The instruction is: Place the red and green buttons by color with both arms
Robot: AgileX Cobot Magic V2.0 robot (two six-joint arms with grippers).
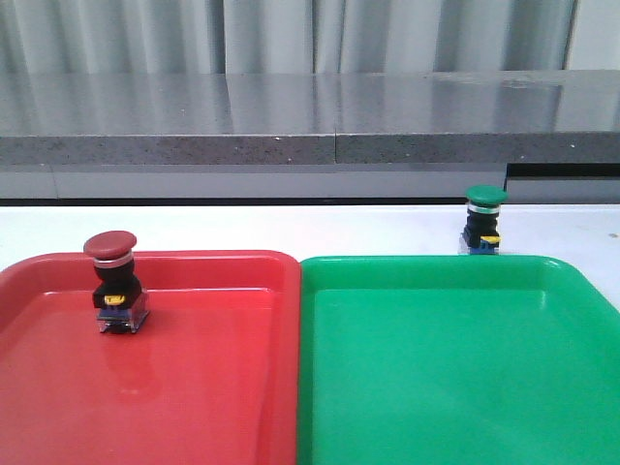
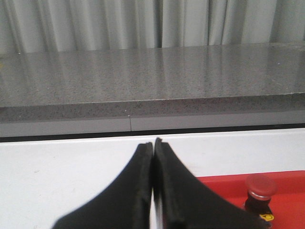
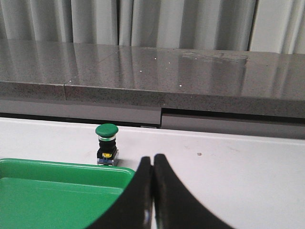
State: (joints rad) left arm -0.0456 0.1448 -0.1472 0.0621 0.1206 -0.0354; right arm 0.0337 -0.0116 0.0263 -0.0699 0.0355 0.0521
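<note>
the white table (image 1: pixel 242 228) carries two trays side by side, touching: the red tray (image 1: pixel 194 387) on the left, the green tray (image 1: pixel 455 378) on the right. the red button (image 1: pixel 114 283) stands upright inside the red tray near its far rim, so that half looks done. the green button (image 1: pixel 483 221) stands upright on the table just beyond the green tray's far rim, not yet in it. the left hand (image 2: pixel 153 148) and right hand (image 3: pixel 153 161) both have fingers pressed together, holding nothing. the next move likely calls for the right hand to part its fingers, reach to the green button, and lift it over the rim.
</note>
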